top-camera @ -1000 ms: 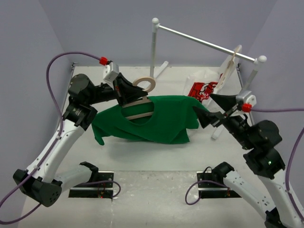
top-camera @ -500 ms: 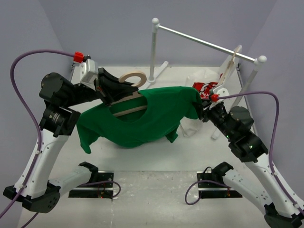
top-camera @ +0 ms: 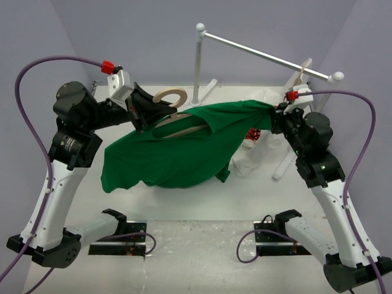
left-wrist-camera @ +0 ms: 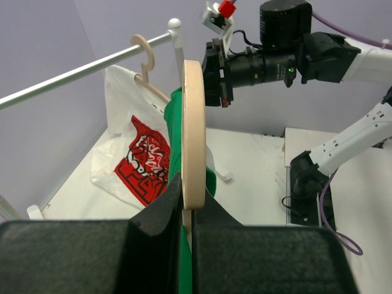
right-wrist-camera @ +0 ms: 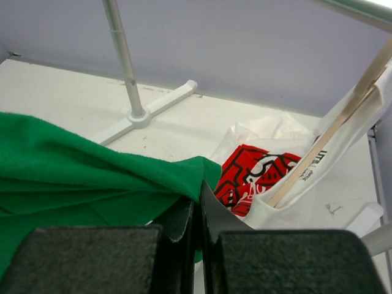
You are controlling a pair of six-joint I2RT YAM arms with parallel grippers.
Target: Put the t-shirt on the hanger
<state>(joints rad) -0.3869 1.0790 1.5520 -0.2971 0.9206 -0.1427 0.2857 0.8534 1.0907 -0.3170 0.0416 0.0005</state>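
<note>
The green t-shirt (top-camera: 177, 150) hangs in the air between both arms, above the table. The tan wooden hanger (top-camera: 174, 98) sits partly inside the shirt's neck opening, its hook sticking out at the top. My left gripper (top-camera: 142, 110) is shut on the hanger by the hook; in the left wrist view the hanger (left-wrist-camera: 194, 135) stands edge-on between the jaws of my left gripper (left-wrist-camera: 187, 205), with green cloth beside it. My right gripper (top-camera: 277, 116) is shut on the shirt's edge; in the right wrist view my right gripper (right-wrist-camera: 197, 202) pinches the green t-shirt (right-wrist-camera: 92, 177).
A white clothes rail (top-camera: 263, 56) on a stand (top-camera: 197, 67) crosses the back right. A second wooden hanger (top-camera: 301, 72) on it carries a white garment with a red print (top-camera: 251, 153), hanging just behind my right gripper. Two black base plates lie at the near edge.
</note>
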